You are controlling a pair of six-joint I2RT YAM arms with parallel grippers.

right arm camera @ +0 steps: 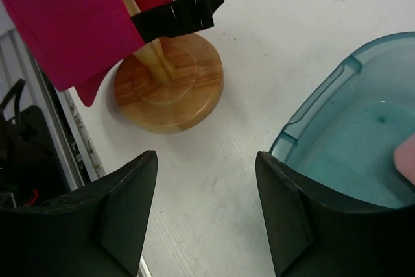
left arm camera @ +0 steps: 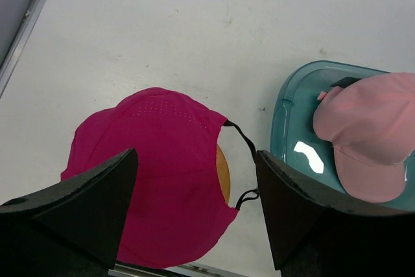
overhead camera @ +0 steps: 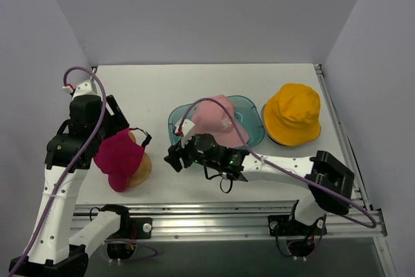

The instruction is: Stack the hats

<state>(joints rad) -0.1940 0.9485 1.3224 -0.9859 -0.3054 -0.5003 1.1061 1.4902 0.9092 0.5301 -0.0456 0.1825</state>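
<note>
1. Top external view: the magenta hat [overhead camera: 120, 155] hangs draped over the wooden stand [overhead camera: 142, 168] at lower left of the frame. The pale pink hat [overhead camera: 217, 121] lies in the teal tray [overhead camera: 249, 103] at centre. The yellow-orange hat [overhead camera: 293, 113] sits on the table [overhead camera: 162, 89] at right, just beside the tray. A dark rim [overhead camera: 279, 139] shows under the yellow one (whether it is another hat I cannot tell).
2. Left gripper [left arm camera: 196, 155] hovers above the magenta hat, fingers spread wide with nothing between them.
3. Right gripper [right arm camera: 206, 157] hangs low over bare table between the stand and the tray wall — fingers parted, empty.
4. Handling, as I judge it: the hats are light, soft cloth that sags rather than holding shape, so a pinch will gather fabric instead of lifting a rigid form. The magenta one sits lopsided on the stand, its black strap [right arm camera: 175, 14] dangling loose — a likely snag.
5. Where to take hold: the brim edge or a fold of the crown, pinched through both layers. On the pink hat, the brim toward the lower part of the tray looks most reachable, and a straight lift should clear the tray wall.
</note>
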